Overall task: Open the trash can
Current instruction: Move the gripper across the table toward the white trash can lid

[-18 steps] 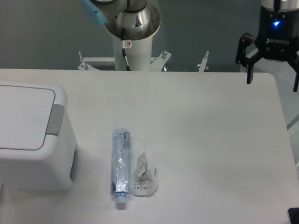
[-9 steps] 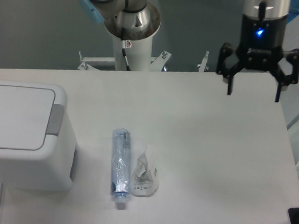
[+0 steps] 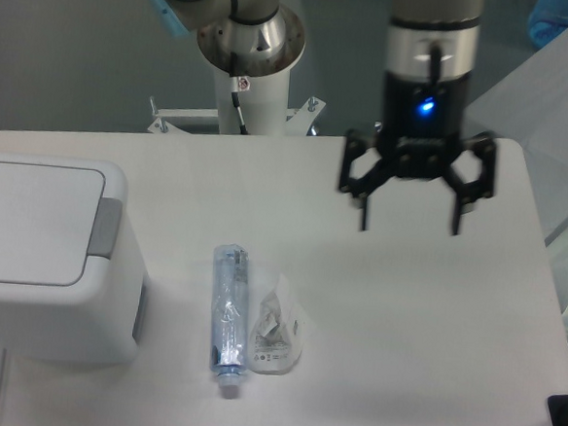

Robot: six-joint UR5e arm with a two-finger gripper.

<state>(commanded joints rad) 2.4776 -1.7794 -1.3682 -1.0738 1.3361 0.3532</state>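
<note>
The trash can (image 3: 46, 265) is a large boxy white bin at the left edge of the table. Its flat white lid (image 3: 30, 220) is shut and the grey push bar (image 3: 105, 229) runs along the lid's right side. My gripper (image 3: 409, 227) hangs open and empty above the table's middle right, fingers pointing down, well to the right of the bin and apart from it.
A clear plastic bottle (image 3: 229, 307) lies lengthwise on the table just right of the bin. A crumpled clear wrapper (image 3: 275, 333) lies beside it. The arm's base column (image 3: 249, 55) stands behind the table's far edge. A dark object (image 3: 567, 418) sits at the front right corner.
My gripper has moved left and toward the front, from over the table's far right corner to above its middle right. It stays open. The bin and bottle have not moved.
</note>
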